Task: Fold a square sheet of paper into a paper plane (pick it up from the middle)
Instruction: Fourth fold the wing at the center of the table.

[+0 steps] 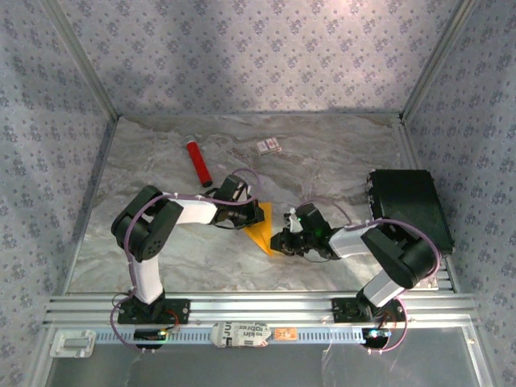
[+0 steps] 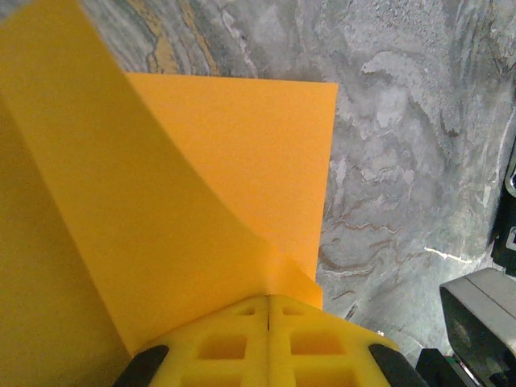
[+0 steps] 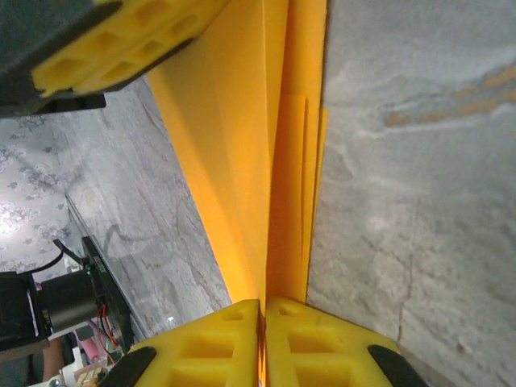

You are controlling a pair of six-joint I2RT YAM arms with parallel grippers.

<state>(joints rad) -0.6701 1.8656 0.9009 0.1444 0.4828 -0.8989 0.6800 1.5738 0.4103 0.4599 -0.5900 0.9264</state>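
Observation:
The orange-yellow sheet of paper (image 1: 263, 231) lies mid-table, folded into a pointed wedge with several layers. My left gripper (image 1: 253, 214) is at its far-left edge, shut on the paper (image 2: 242, 161). One flap curves up on the left of the closed yellow fingers (image 2: 234, 343), and the rest lies flat on the table. My right gripper (image 1: 280, 242) is at the paper's near-right end. Its fingers (image 3: 310, 343) are shut on the upright layered fold (image 3: 282, 161). The left gripper's fingers (image 3: 121, 40) show at the far end of that fold.
A red cylindrical tube (image 1: 198, 162) lies at the back left and a small white card (image 1: 269, 146) at the back centre. A black box (image 1: 409, 206) stands at the right edge. Patterned walls enclose the grey marbled table (image 1: 339, 169).

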